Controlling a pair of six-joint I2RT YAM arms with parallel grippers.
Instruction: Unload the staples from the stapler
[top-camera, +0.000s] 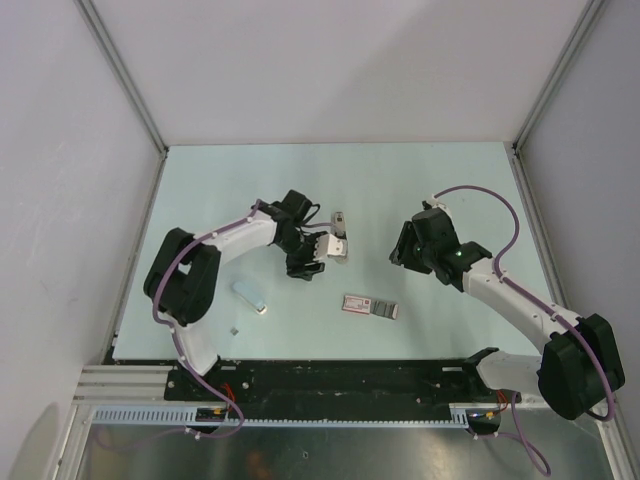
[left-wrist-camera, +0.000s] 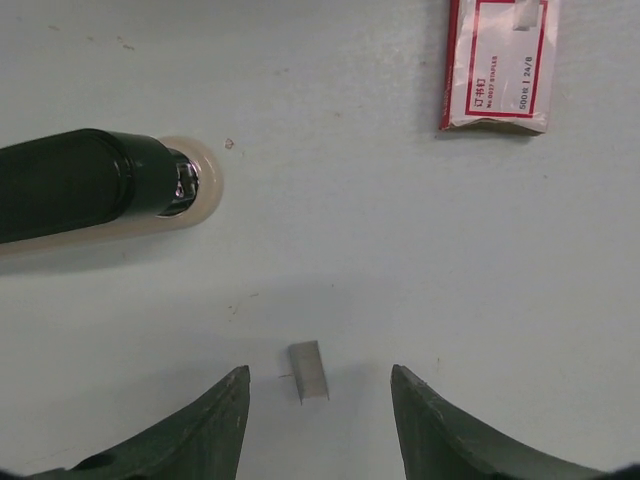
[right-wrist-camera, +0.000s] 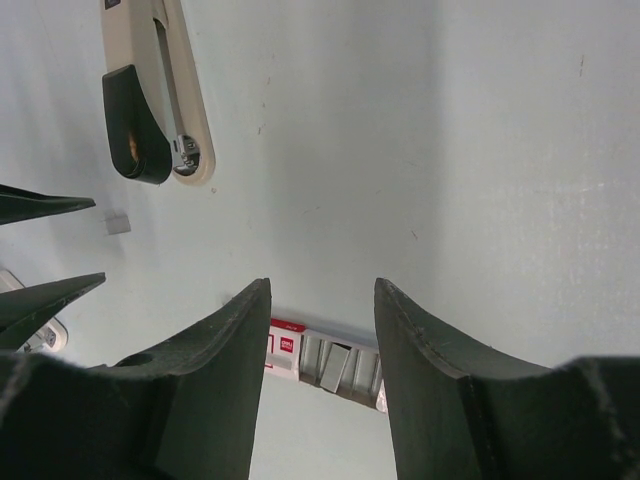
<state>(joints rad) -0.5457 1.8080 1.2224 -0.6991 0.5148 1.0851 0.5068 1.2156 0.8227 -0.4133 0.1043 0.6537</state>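
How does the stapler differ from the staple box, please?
The stapler is black on a cream base; the box is red and white with print. The stapler is long and rounded; the box is flat and rectangular. Both lie on the table, ungripped.

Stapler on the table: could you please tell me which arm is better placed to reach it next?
Left, probably. The open left gripper sits close beside the stapler, with a loose staple strip between its fingers; the open right gripper is farther off.

Bright, even light (soft shadows), sharp focus
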